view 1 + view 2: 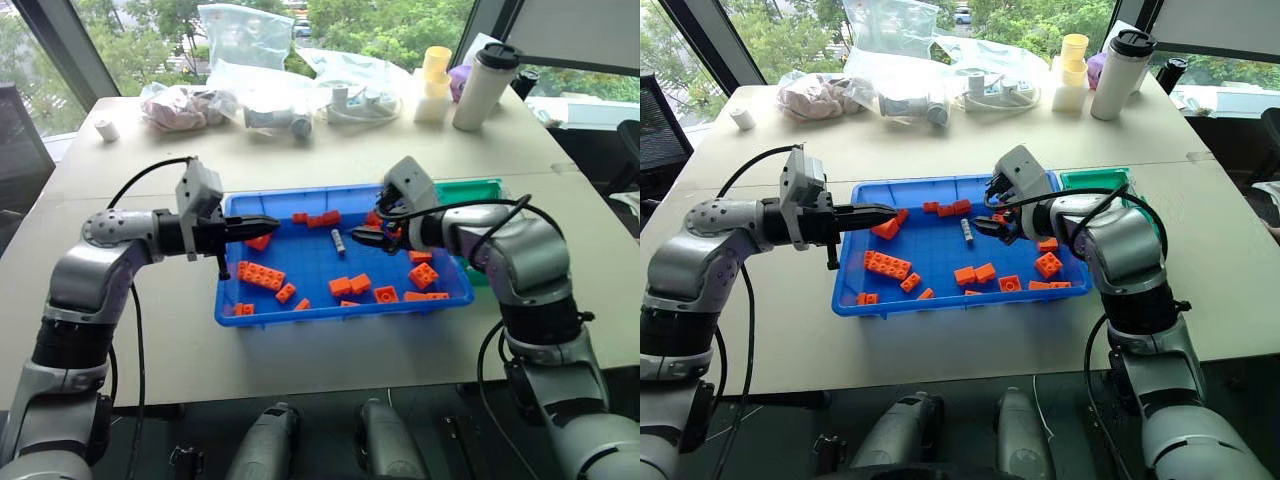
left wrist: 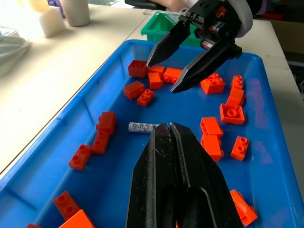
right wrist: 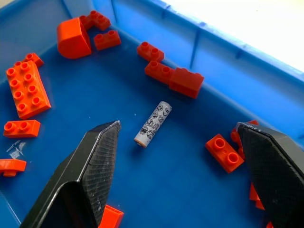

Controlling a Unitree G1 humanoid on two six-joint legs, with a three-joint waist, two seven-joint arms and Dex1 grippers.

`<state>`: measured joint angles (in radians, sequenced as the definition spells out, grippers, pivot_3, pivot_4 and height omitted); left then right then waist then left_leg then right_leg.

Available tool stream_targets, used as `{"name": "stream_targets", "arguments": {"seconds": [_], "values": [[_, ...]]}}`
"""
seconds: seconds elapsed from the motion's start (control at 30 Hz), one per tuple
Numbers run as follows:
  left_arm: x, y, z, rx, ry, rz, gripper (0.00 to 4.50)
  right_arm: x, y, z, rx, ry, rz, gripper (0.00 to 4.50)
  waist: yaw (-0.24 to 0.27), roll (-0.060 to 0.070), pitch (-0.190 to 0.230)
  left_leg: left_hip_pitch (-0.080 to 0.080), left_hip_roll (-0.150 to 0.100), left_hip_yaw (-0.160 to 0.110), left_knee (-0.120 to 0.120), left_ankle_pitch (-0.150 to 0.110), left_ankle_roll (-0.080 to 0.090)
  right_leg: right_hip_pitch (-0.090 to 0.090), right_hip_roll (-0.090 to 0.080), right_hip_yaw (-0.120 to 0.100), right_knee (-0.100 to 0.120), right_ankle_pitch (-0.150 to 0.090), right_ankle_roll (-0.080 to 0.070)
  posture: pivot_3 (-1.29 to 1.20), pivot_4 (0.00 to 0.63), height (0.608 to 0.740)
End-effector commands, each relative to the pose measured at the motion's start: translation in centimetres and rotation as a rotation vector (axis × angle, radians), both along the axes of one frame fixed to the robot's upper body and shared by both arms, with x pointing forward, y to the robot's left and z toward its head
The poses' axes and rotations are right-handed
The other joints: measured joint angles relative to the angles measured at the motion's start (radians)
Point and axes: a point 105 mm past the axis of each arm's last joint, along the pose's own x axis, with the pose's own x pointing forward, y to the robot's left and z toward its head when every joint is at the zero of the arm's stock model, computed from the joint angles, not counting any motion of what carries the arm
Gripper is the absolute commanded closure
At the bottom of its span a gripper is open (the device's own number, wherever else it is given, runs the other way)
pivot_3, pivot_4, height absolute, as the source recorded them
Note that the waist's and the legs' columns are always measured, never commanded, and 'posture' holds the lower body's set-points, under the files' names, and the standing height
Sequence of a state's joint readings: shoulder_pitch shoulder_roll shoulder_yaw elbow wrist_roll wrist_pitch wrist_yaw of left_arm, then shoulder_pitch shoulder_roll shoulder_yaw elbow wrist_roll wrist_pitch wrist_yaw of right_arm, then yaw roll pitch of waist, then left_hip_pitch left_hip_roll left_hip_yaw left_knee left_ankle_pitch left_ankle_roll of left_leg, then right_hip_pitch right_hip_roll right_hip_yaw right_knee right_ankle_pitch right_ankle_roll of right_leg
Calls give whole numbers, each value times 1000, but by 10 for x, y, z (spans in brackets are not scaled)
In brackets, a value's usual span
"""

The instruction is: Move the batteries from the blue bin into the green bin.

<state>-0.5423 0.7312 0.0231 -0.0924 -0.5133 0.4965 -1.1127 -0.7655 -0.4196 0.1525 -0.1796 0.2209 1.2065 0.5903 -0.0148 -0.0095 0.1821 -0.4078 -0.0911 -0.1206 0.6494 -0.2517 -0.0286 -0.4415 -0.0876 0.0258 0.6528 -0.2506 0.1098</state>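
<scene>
We saw one battery (image 3: pixel 153 123) lying flat in the blue bin (image 1: pixel 330 312), at about 11 o'clock from our right gripper (image 3: pixel 180 137), jaws wide and empty; left gripper (image 2: pixel 169 127) was closed.

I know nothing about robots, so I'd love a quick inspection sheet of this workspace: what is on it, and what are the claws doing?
Surface: pale beige table.
Job's things: one silvery cylindrical battery lies loose in the wide shallow blue plastic bin; small teal-green plastic bin beside the blue bin's far right corner, contents hidden.
Clutter: orange toy bricks scattered around the battery.
Grippers: left gripper shut, empty, over the blue bin's left part; right gripper open, empty, above the battery.
Cables: black cables loop along both arms.
Surroundings: clear plastic bags, white lidded tumbler, windows with trees.
</scene>
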Motion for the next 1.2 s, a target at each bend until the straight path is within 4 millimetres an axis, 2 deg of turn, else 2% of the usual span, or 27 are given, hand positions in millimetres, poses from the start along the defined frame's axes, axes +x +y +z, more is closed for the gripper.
{"name": "stream_targets", "arguments": {"seconds": [0.03, 0.27, 0.4, 0.5, 0.7, 0.73, 0.83, 0.9, 1.07, 1.2], "values": [[-7, 2, 13, -9, -49, -5, 4500, 9, 16, -7, -6, -13, -22, 522, -4, 0, 0, 0, 0, 0, 0, 0, 0, 0, 0, 0, 0, 0, 0, 0, 150, 740], [-10, 0, 14, -22, -46, 0, 4500, 18, 32, -31, -37, 17, -50, 522, -5, 0, 0, 0, 0, 0, -1, 0, 0, -1, 0, 0, 1, 0, 0, 0, 150, 740], [-11, 0, 14, -24, -46, 5, 4500, 21, 35, -37, -76, 3, -56, 522, -6, 0, 0, 0, 0, 0, -1, 0, 0, -1, 0, 0, 1, 0, 0, 0, 150, 740], [-12, 0, 13, -27, -44, 14, 4500, 21, 38, -38, -89, -5, -47, 1378, -6, 0, 0, 0, 0, 0, -1, 0, 0, -1, 0, 0, 1, 0, 0, 0, 150, 740], [-12, 0, 13, -42, -41, 19, 4500, 19, 35, -32, -113, -34, -47, 4456, -6, 0, 0, 0, 0, 0, -1, 0, 0, -1, 0, 0, 1, 0, 0, 0, 150, 740], [-12, -1, 12, -41, -40, 15, 4500, 19, 33, -28, -114, -43, -50, 4467, -6, 0, 0, 0, 0, 0, -1, 0, 0, -1, 0, 0, 1, 0, 0, 0, 150, 740], [-13, -4, 11, -40, -35, 1, 4500, 16, 20, -4, -108, -98, -68, 4457, -2, 0, 0, 0, 0, 0, -1, 0, 0, -1, 0, 0, 1, 0, 0, 0, 150, 740], [-12, -5, 11, -42, -34, -3, 4500, 14, 5, 14, -98, -135, -99, 4457, -2, 0, 0, 0, 0, 0, -1, 0, 0, -1, 0, 0, 1, 0, 0, 0, 150, 740], [-9, -9, 8, -42, -28, -27, 4500, 2, -46, 58, -70, -192, -214, 4457, 0, 0, 0, 0, 0, 0, -1, -1, 1, -1, 0, 0, 0, 0, 0, 0, 150, 740], [-4, -16, 6, -46, -25, -57, 4500, -12, -98, 71, -136, -196, -339, 4457, 2, 0, 0, 0, 0, 1, -1, -2, 3, 0, 0, 0, 0, 0, 0, 0, 150, 740]]}}
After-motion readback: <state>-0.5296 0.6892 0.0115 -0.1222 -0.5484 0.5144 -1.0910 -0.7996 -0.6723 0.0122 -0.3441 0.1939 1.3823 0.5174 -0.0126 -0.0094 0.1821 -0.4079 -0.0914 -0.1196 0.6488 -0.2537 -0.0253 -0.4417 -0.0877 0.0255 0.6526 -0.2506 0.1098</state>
